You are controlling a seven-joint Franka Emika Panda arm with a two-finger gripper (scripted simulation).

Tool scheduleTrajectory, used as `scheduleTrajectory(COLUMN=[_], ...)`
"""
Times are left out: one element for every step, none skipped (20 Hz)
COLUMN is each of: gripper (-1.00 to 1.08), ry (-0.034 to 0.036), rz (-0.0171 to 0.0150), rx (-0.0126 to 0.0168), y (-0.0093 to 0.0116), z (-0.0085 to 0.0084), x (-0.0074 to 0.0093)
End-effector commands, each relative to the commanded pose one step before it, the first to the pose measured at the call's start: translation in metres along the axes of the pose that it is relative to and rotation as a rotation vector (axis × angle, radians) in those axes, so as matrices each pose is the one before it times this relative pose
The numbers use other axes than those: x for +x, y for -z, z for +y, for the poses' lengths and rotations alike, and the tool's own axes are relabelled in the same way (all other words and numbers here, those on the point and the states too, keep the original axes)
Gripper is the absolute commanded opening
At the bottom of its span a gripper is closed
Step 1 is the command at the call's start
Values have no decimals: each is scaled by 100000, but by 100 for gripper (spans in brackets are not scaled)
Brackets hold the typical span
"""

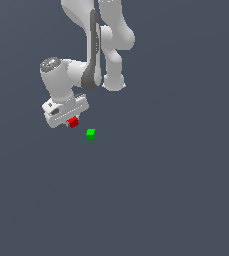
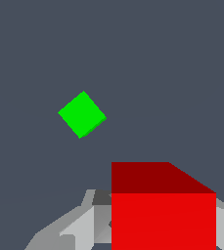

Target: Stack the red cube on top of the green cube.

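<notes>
Here the jaws clamp the red cube point(image 2: 163, 215), seen in both views, beside the green cube point(image 1: 90, 133).

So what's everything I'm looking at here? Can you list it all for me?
small bright red cube: one, red, at the tip of the robot's hand, filling the near part of the wrist view.
small bright green cube: one, green, on the floor just to the exterior view's right of the red cube, apart from it.
flat dark grey-blue floor: one, grey-blue, under everything.
white robot arm: one, white with dark joints, reaching down from the top.
hand: one, white, apparently closed on the red cube.
</notes>
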State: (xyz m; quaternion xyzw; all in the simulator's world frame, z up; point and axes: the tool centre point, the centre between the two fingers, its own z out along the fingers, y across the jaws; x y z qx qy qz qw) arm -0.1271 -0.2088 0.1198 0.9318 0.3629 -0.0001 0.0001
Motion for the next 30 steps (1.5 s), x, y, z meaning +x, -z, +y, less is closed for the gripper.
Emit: scheduleTrajectory(gripper=[-100, -100, -100, -100, -100, -100, -100, -100, -100, -100, -100, -100, -100, -100, -100, -100, -100, -100, -100, -100, 100, 100, 100, 100, 100, 100, 100, 100, 100, 100], ry=[35, 0, 9, 0, 0, 0, 0, 0, 11, 0, 0, 0, 0, 0, 0, 0, 0, 0, 0, 0, 0, 0, 0, 0, 0, 0, 0, 0, 0, 0], rz=[15, 0, 42, 0, 0, 0, 0, 0, 64, 0, 0, 0, 0, 0, 0, 0, 0, 0, 0, 0, 0, 0, 0, 0, 0, 0, 0, 0, 0, 0], rx=[-29, 0, 54, 0, 0, 0, 0, 0, 25, 0, 0, 0, 0, 0, 0, 0, 0, 0, 0, 0, 0, 0, 0, 0, 0, 0, 0, 0, 0, 0], y=[-171, -177, -245, -280, -332, -382, -430, -477, -518, -511, -465, -418, -368, -318, -267, -217, -168, -120, -72, -24, 0, 0, 0, 0, 0, 0, 0, 0, 0, 0], z=[-180, -176, -222, -277, -326, -373, -417, -459, -496, -480, -430, -380, -329, -279, -231, -185, -141, -100, -59, -20, 0, 0, 0, 0, 0, 0, 0, 0, 0, 0], x=[199, 170, 219, 270, 319, 368, 415, 461, 504, 496, 453, 408, 361, 312, 263, 215, 167, 119, 71, 24, 0, 0, 0, 0, 0, 0, 0, 0, 0, 0])
